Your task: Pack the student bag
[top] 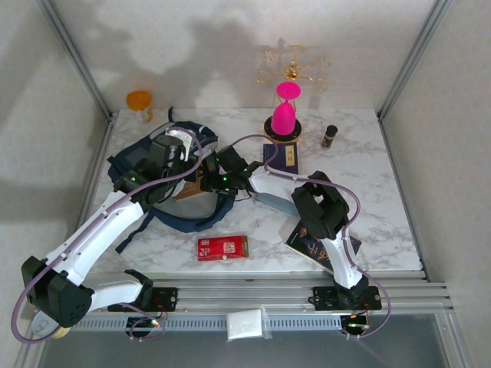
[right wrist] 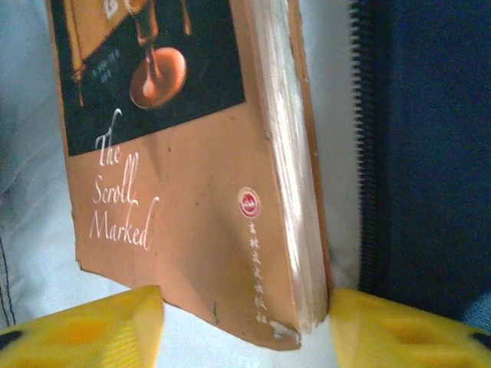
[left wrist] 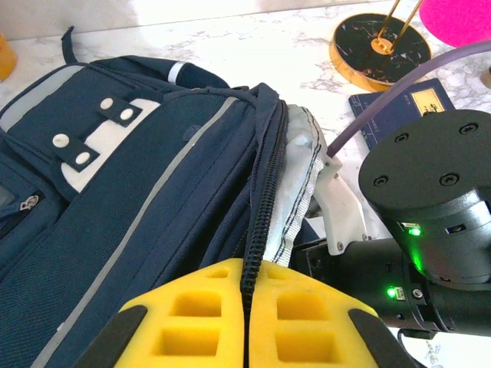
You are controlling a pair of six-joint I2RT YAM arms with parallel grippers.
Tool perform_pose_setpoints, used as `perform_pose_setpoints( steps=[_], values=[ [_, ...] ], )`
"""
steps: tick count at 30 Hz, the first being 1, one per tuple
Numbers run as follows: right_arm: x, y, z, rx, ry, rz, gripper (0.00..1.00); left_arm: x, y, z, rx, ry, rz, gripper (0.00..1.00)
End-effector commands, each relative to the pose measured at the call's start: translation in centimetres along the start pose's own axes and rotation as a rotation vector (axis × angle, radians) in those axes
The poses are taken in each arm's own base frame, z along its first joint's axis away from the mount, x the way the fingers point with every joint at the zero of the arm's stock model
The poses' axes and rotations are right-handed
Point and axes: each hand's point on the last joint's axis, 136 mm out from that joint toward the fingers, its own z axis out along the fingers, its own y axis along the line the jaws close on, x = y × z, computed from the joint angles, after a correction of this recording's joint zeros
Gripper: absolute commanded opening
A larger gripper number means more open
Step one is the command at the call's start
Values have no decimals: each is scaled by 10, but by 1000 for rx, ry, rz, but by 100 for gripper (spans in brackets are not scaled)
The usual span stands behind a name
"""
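Left gripper [left wrist: 245, 326]: closed on the zip edge [left wrist: 263, 192] of the student bag [left wrist: 138, 199], which spreads ahead and left of it.
Right gripper [right wrist: 245, 337]: pads apart inside the bag's opening, book [right wrist: 184, 199] between them; grip undetermined.
Handling: judged soft, floppy and light; hold at the stiffer zip seam.

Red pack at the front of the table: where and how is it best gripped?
Likely from straight above, gripping across the short width of the red pack near its middle. It lies flat on the table, long side running left to right, and its near and far edges look free of clutter.
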Motion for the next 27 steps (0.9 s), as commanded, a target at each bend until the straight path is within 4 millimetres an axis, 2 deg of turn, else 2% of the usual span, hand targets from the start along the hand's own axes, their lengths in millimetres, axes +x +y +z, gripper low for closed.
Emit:
perform_pose_setpoints(
  steps=[1, 3, 5, 8, 10, 13, 16, 19, 21, 24, 27],
  values=[
    [-19, 9, 3, 27, -101, -28, 50, -31, -12, -9, 72, -111, -41, 0],
    [-37, 11, -1, 31, -181, -67, 46, -30, -12, -12, 75, -111, -35, 0],
    [-51, 23, -2, -38, -231, -126, 43, -29, -11, -15, 74, -117, -30, 0],
    [-74, 19, -4, -18, -286, -173, 41, -28, -8, -17, 58, -119, -38, 0],
    [-83, 22, -14, -40, -331, -196, 41, -27, -7, -16, 50, -114, -40, 0],
    [-77, 32, -31, -97, -346, -232, 50, -26, -4, -14, 36, -114, -40, 0],
    [-58, 17, -39, -68, -295, -131, 52, -29, -3, -15, 31, -128, -43, 0],
    [-35, 0, -23, -10, -200, -60, 57, -32, -6, -15, 45, -136, -50, 0],
    [-35, -9, -17, 28, -201, -67, 59, -32, -8, -14, 55, -137, -50, 0],
    [-36, 6, -10, -56, -189, -127, 56, -31, -8, -11, 54, -127, -49, 0],
    [-37, 2, 4, -40, -158, -147, 52, -31, -9, -10, 57, -120, -48, 0]
  ],
)
